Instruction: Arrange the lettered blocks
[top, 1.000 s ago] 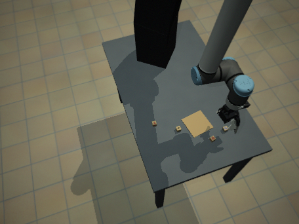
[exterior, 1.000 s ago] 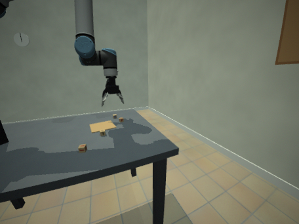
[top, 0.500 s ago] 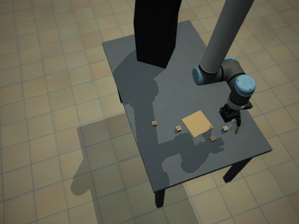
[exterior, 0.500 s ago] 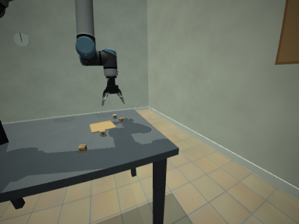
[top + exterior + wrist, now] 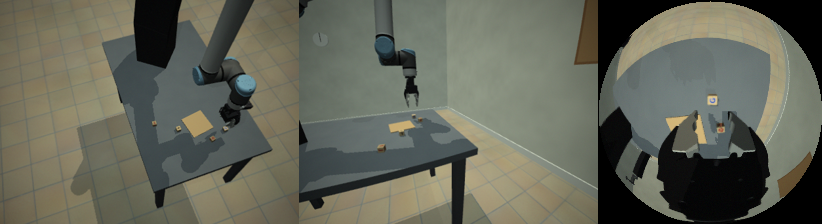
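Tan with a red mark on top, the first block lies farthest left in the top view, off the mat. Next, a pale yellow block bears a dark mark, just beside the square, plain orange-tan mat. Right of the mat lie a red-marked orange block and a cream block with a blue, rounded mark. Above the table, the gripper is partly spread, holding and touching nothing.

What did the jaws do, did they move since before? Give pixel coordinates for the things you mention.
Yes. On the gripper [image 5: 232, 124] [image 5: 412, 106] [image 5: 712, 111], both jaws swung inward: against the wall corner [image 5: 446, 65], the left-hand tip is nearer it, the right-hand tip farther away.
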